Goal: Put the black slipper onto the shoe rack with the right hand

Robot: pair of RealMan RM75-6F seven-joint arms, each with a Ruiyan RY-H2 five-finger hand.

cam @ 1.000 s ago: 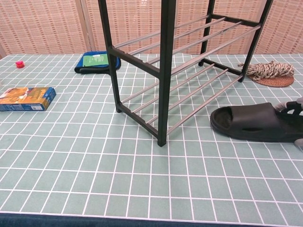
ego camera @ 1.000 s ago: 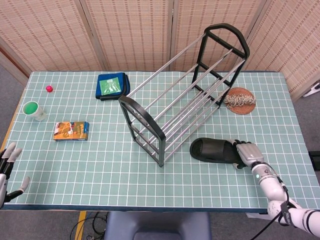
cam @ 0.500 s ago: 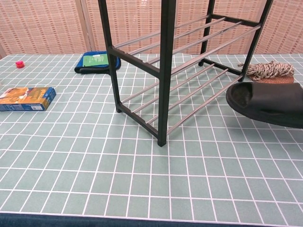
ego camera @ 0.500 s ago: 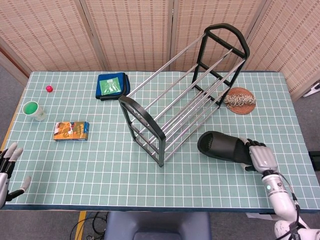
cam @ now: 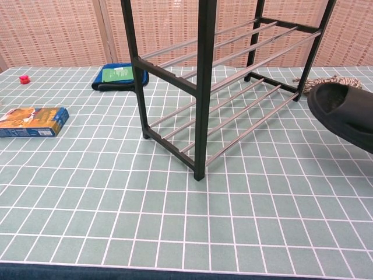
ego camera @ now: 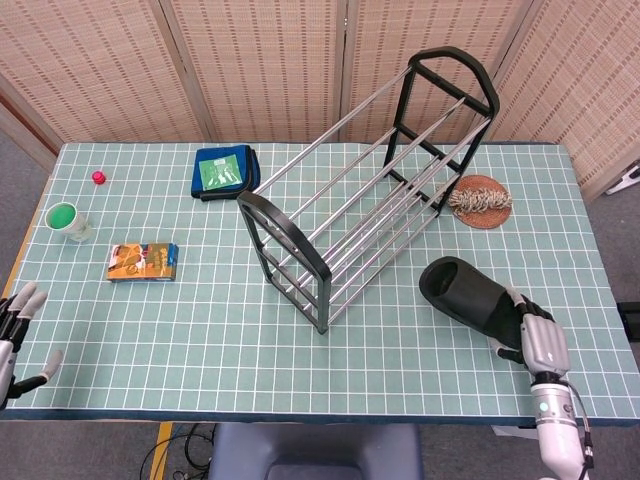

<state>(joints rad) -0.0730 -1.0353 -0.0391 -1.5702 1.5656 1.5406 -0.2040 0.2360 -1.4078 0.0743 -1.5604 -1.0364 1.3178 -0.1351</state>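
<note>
Head view first: right robot hand point(ego camera: 536, 341) sits at the near right of the worktop point(ego camera: 200, 330), forearm running down out of frame, its fingers wrapped round the heel end of the black slipper point(ego camera: 470, 298). That slipper is tilted, toe pointing up and left, to the right of the shoe rack point(ego camera: 360, 190) and apart from it. Left robot hand point(ego camera: 14, 335) hangs at the near left edge, fingers spread and holding nothing. Only this view shows a green cup point(ego camera: 64, 218) and both hands.

Chest view: black slipper point(cam: 344, 114) hangs clear above the worktop at the right edge, toe opening facing left, near the rack's lower rails. Neither hand appears here. An orange box point(cam: 32, 121) and a blue pouch point(cam: 119, 76) lie left of the rack.
</note>
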